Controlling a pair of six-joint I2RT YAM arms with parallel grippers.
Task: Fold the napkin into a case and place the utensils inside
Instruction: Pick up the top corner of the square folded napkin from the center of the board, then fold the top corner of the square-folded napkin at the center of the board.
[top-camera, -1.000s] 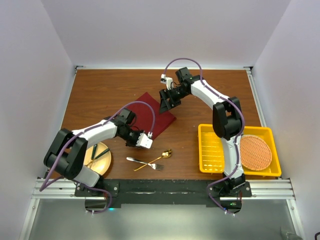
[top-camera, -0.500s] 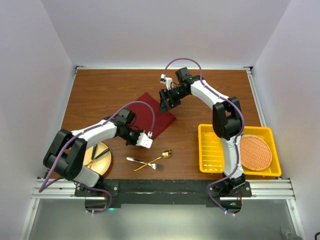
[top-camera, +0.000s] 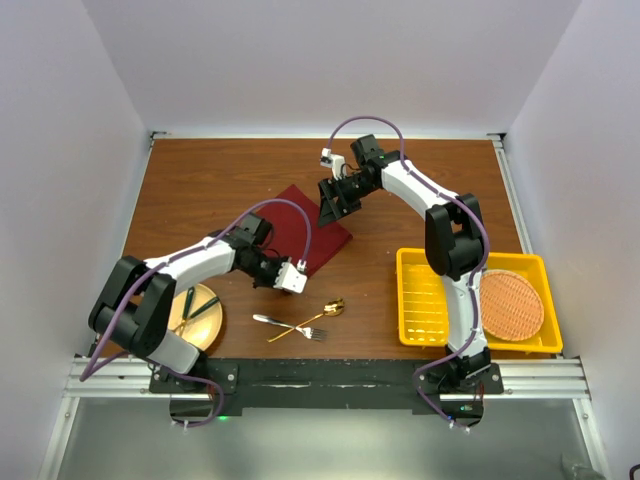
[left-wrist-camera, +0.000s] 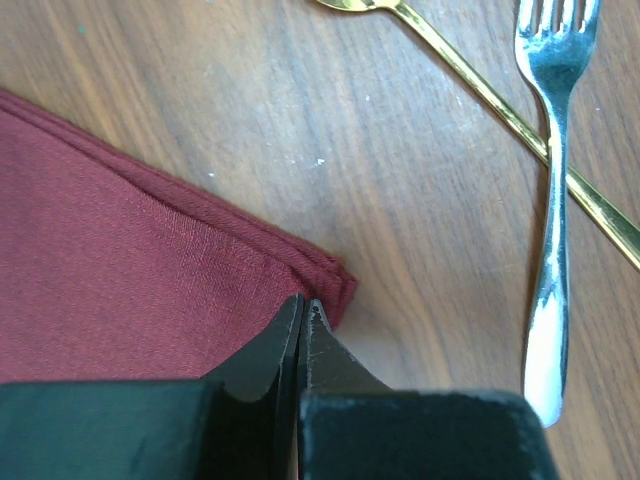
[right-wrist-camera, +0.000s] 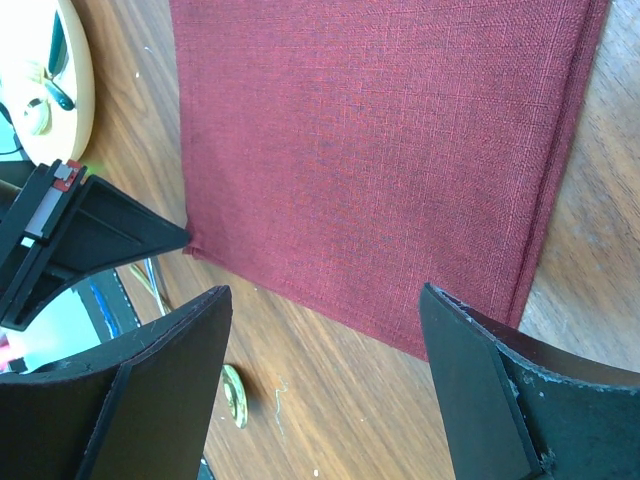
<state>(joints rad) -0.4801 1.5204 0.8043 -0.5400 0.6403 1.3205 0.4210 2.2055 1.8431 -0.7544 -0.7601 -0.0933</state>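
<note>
Two jaws of the left gripper pressed together, tips at the near corner of the napkin — cloth caught or not, cannot tell. From there the maroon sheet runs away toward the right gripper, which hangs over its far side, fingers spread wide. Napkin flat on the table, set diamond-wise, nearly square — no clear long axis. Near corner points at fork and spoon, crossed just beyond. Left arm nearer them.

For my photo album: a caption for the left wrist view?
Left gripper shut at dark red cloth napkin's corner; silver metal fork crosses gold spoon.
</note>
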